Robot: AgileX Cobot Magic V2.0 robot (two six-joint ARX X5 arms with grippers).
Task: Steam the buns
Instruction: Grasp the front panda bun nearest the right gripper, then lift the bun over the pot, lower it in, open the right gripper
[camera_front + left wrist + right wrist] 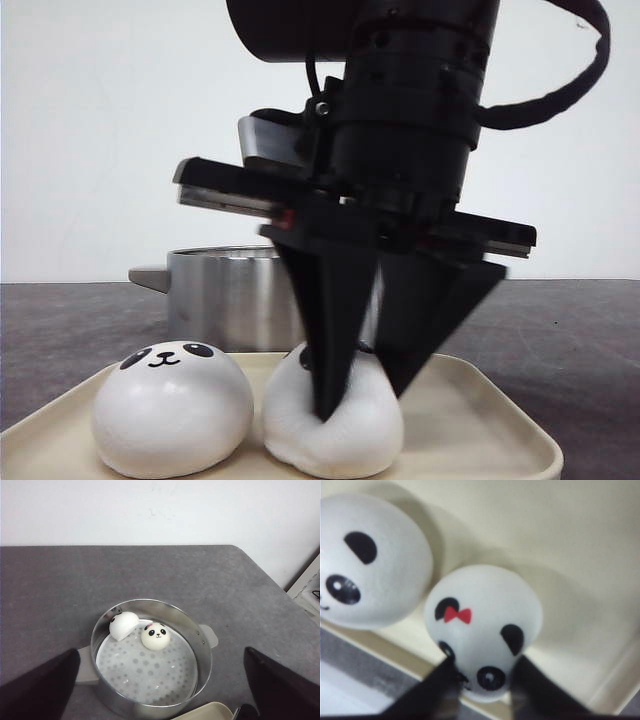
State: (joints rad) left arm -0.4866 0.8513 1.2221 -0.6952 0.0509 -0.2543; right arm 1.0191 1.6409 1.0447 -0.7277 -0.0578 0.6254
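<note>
Two buns lie on a cream tray (490, 410). My right gripper (360, 400) is shut on the right bun (340, 440), its black fingers pressing into the sides. In the right wrist view that bun (482, 625) has a red bow, and the fingers (435, 690) squeeze it near its eyes. The other tray bun (170, 405) (370, 560) sits untouched beside it. Two more buns are in the steel steamer pot (200, 635): one upright (155, 636), one tipped against the wall (123, 625). My left gripper (160, 695) hangs open above the pot, holding nothing.
The steamer pot (225, 300) stands just behind the tray on a dark grey table. A corner of the tray (210, 712) nearly touches the pot. A white wall lies behind the table, and the table edge runs off at the far right in the left wrist view.
</note>
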